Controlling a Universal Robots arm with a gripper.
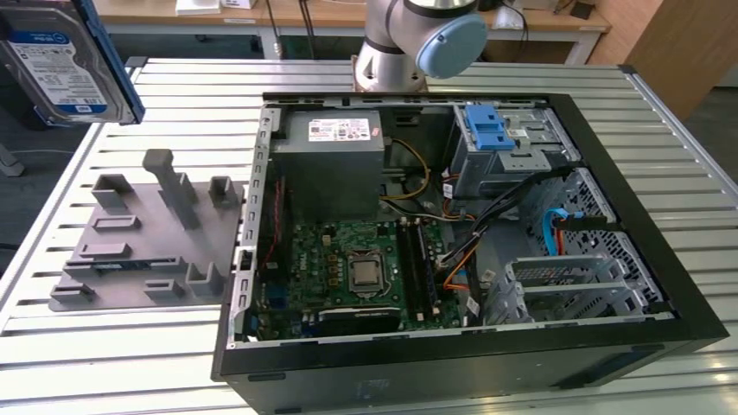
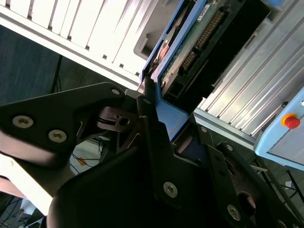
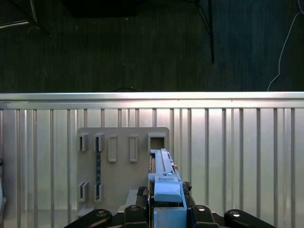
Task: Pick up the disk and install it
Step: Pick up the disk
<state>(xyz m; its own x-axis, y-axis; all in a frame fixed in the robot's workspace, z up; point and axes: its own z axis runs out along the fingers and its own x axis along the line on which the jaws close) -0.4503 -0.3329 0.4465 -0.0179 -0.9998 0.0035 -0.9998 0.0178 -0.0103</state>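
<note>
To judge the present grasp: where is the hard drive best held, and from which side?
The hard drive is thin with broad parallel faces, so probably clamp across those faces near one short end, coming end-on. The gripper, shut there, leaves the blue side rail free.

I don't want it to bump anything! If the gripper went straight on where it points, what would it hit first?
Probably the grey slotted holder on the table. The gripper points down at it, and the disk it holds would touch first, though depth is unclear.
</note>
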